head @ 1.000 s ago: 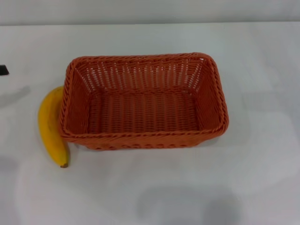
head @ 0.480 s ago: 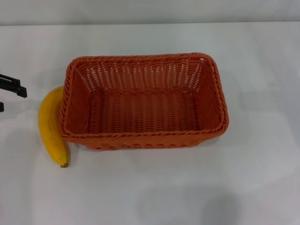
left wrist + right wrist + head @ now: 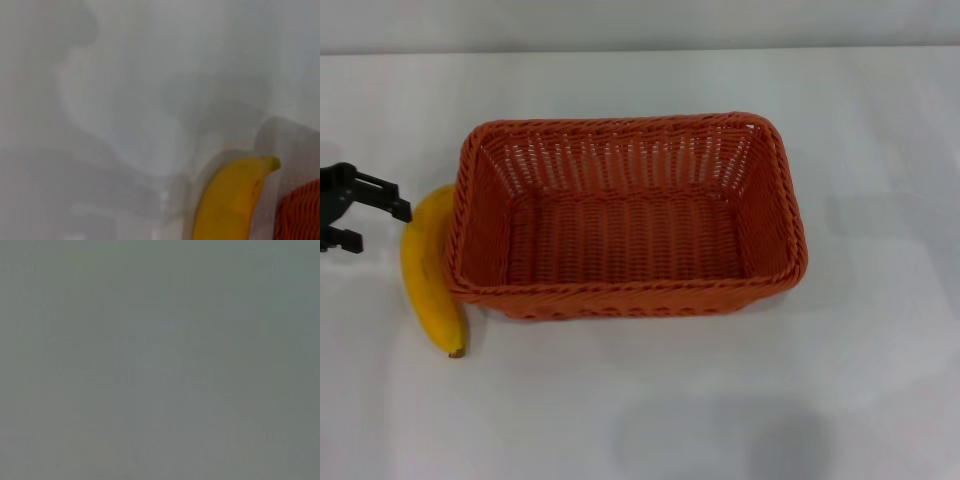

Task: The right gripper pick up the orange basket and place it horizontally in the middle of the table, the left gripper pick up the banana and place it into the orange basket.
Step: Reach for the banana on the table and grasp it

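Observation:
The orange basket (image 3: pixel 625 215) lies lengthwise in the middle of the white table (image 3: pixel 860 380), empty inside. A yellow banana (image 3: pixel 428 268) rests on the table against the basket's left end, its brown tip toward the front. My left gripper (image 3: pixel 372 225) reaches in from the left edge, open, its black fingers (image 3: pixel 382 196) just left of the banana's upper part and apart from it. In the left wrist view the banana (image 3: pixel 231 200) and a corner of the basket (image 3: pixel 300 212) show. The right gripper is out of view; the right wrist view shows only grey.
The table's far edge (image 3: pixel 640 50) meets a pale wall at the back. Bare white tabletop lies in front of and to the right of the basket.
My left gripper has come in from the left edge toward the banana, showing more of itself each frame. Basket and banana have not moved.

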Motion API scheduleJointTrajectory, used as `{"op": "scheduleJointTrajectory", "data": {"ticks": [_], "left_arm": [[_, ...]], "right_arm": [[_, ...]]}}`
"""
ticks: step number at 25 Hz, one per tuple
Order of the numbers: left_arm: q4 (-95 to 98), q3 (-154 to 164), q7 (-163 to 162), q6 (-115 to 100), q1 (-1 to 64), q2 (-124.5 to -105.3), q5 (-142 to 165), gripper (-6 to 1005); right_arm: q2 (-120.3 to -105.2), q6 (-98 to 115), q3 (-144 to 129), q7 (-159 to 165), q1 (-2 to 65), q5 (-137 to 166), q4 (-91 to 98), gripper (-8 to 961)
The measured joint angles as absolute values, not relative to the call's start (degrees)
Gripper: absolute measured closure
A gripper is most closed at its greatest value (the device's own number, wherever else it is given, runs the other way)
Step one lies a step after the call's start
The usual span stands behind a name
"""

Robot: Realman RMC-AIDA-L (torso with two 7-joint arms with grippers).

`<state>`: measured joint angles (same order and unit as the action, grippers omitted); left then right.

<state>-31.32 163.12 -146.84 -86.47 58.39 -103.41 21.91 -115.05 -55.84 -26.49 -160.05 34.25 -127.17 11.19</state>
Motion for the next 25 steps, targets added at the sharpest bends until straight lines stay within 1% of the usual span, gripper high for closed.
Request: {"op": "scheduleJointTrajectory", "data": {"ticks": [5,13,19,25], "left_arm": [[-28.0,163.1,-148.1,-84.3,58.0,-103.43,22.1,295],[-26.2,163.1,-148.7,-82.3,57.6,-104.47,22.2,303],[-23.0,163.1,-150.2,-80.1,57.3,-104.2,24.0,309],[-22.7,163.1,-150.3,-79.8,57.3,-104.39,24.9,315]], "right_arm": [[-115.05,-56.1,-26.7,-160.0,34.2,-127.0,11.2,93],[-115.05,-56.1,-26.6,-159.8,34.1,-127.1,11.2,93],[-115.08,-56.1,-26.5,-159.9,34.0,-127.2,11.2,94],[-115.13,-56.1,-26.3,-159.9,33.9,-127.2,11.2,94]]}}
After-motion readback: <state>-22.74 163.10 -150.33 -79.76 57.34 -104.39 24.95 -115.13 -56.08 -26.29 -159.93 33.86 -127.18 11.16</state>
